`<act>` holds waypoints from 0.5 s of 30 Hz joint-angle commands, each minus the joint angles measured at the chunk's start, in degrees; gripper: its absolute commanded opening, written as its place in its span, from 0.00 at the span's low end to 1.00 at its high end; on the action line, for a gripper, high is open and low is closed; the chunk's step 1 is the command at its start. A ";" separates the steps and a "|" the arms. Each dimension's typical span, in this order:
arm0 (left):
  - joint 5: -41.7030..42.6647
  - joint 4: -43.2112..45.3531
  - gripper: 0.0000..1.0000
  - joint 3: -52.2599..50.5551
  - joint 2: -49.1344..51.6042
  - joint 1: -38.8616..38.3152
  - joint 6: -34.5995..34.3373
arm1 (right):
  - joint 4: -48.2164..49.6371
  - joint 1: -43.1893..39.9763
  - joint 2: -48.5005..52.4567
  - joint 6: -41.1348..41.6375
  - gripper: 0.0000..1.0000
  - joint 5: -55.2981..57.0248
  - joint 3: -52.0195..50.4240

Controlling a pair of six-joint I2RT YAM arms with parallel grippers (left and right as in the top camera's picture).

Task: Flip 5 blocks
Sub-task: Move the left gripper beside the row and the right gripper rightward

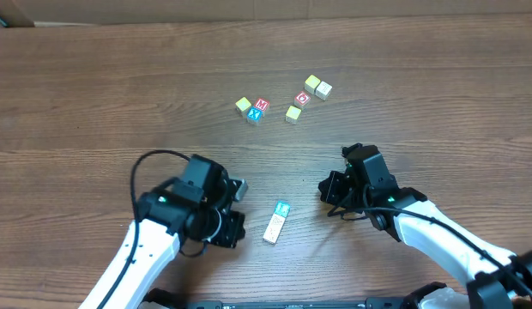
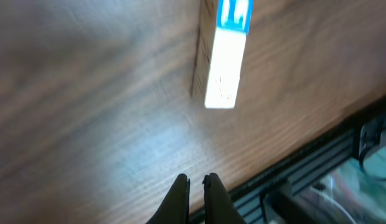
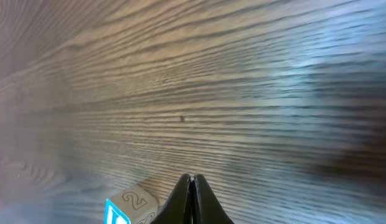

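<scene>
left claw (image 1: 235, 210) clenched, empty. overhead: it sits just left of a short row of blocks (image 1: 277, 221), blue-topped one + pale ones, near the table's (image 1: 94, 103) front edge. right claw (image 1: 331, 190) also clenched, empty, right of the row. more blocks (image 1: 293, 113) scattered toward the far edge. left wrist: tips pinched together, row (image 2: 224, 56) ahead, not touching. right wrist: tips pinched, pale block (image 3: 136, 202) w/ a "2" just left of them.
</scene>
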 commanded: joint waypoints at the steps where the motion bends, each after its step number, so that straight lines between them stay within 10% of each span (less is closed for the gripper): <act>1: 0.50 2.03 0.04 -3.98 -0.50 -3.23 -3.80 | 1.60 -0.17 2.05 -4.07 0.04 -5.25 0.07; 15: 5.27 14.64 0.04 -10.05 1.68 -6.71 -11.23 | 7.04 -0.15 4.17 -5.20 0.04 -9.44 0.85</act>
